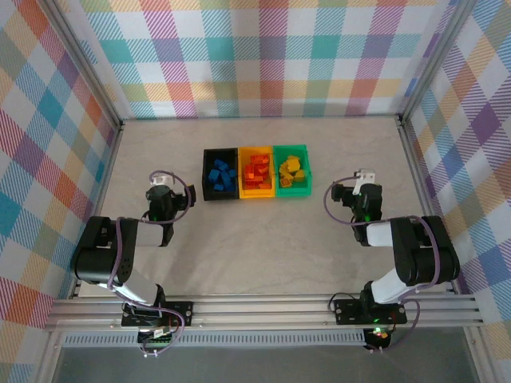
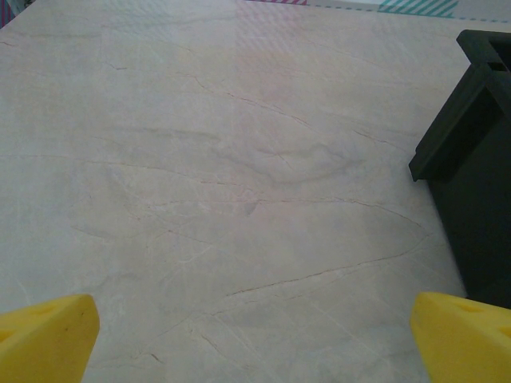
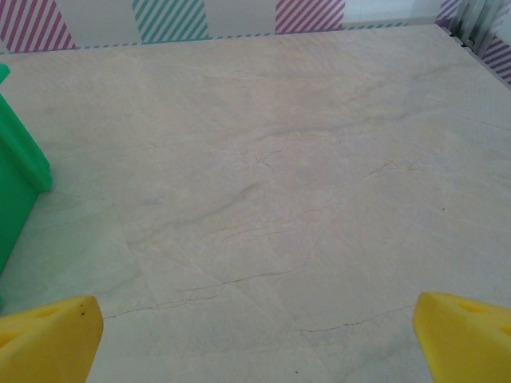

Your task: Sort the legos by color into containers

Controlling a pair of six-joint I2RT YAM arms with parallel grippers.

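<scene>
Legos (image 1: 256, 171) sorted by colour inside containers (image 1: 257, 195), row at centre frame, long axis left–right. My left claw (image 1: 162, 182) lower left of row, nearer black bin (image 1: 206, 174); right claw (image 1: 365, 179) lower right, nearer green bin (image 1: 306, 171). Both wide, holding nothing.

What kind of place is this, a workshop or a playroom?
Probably a robot test booth rather than a home or factory: a table walled by plaid panels on a metal frame, a left arm and right arm bolted at its near edge, and joined bins holding colour-sorted bricks.
</scene>
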